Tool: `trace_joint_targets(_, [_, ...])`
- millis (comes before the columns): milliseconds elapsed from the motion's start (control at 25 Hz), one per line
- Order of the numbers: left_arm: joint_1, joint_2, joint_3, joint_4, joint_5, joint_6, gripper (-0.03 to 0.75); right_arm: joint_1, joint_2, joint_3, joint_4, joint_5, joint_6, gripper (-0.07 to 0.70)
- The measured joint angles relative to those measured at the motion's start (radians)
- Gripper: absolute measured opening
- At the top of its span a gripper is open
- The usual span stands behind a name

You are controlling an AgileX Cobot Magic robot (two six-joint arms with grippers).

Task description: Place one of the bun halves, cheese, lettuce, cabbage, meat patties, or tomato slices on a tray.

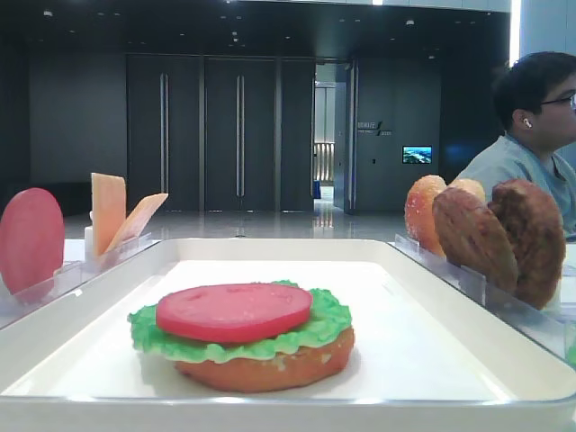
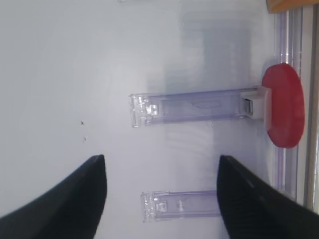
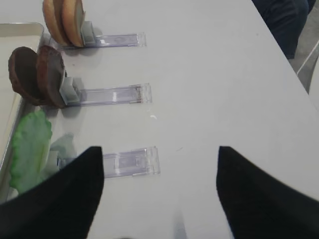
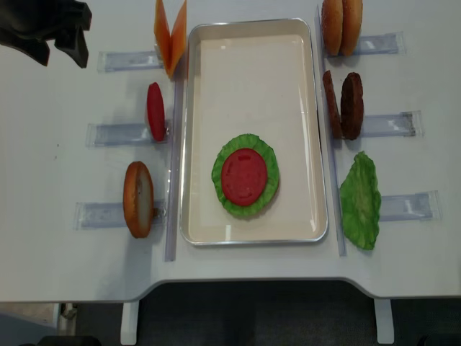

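Note:
On the white tray lies a stack: a bun half, ruffled lettuce and a tomato slice on top. Left of the tray stand cheese slices, a second tomato slice and a bun half. To its right stand two bun halves, two meat patties and a paler green leaf. My left gripper hovers open and empty at the far left corner of the table. My right gripper is open and empty above the table, right of the leaf.
Clear plastic holders lie on the white table on both sides of the tray. Another holder carries the tomato slice. A person sits behind the table at the right. The table's front edge is close to the tray.

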Motion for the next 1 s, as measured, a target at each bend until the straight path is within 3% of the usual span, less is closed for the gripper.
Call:
trace_joint_targets(440, [0.002,-0.113,0.027,-0.015,0.002,0.005,0.514,0.0,0.0,0.0,0.0,0.0,0.0,0.469])
trace_joint_targets(1000, [0.002,-0.563,0.397,-0.045,0.015,0.002,0.497,0.0,0.0,0.0,0.0,0.0,0.0,0.469])
